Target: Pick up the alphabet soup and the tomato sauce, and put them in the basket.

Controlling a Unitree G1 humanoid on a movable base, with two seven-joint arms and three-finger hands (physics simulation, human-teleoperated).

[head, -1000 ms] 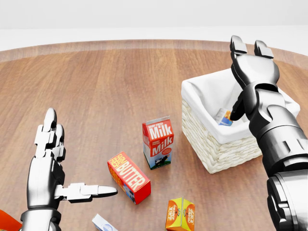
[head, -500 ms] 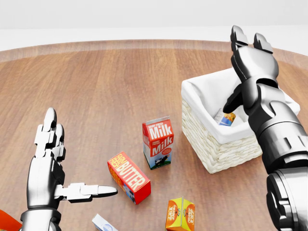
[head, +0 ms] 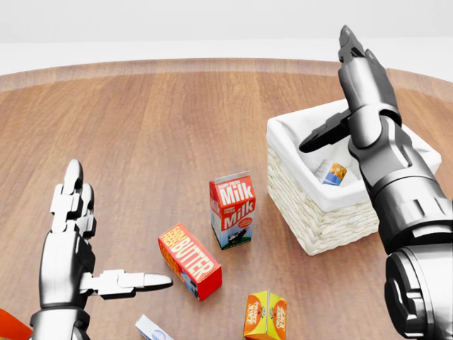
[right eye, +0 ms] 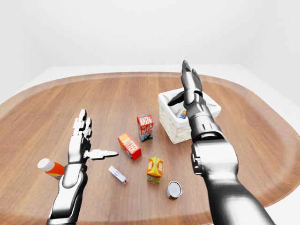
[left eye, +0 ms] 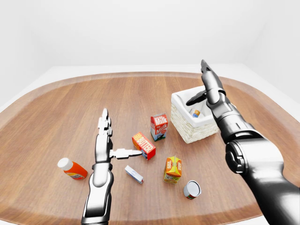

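Wooden table [left eye: 56, 117]: basket [head: 322, 216], milk carton [head: 232, 210], butter box [head: 190, 261], can [left eye: 191, 189].

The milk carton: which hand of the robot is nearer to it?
Probably the left hand, open, lower left of the milk carton; the right hand is open above the basket.

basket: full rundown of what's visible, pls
The basket is a squarish, pale woven wicker tub with a white cloth liner folded over its rim. It stands upright on the wooden table, at the right of the head view, right of the milk carton and apart from it. One small box lies inside. The right robot hand hangs open above it, touching nothing.
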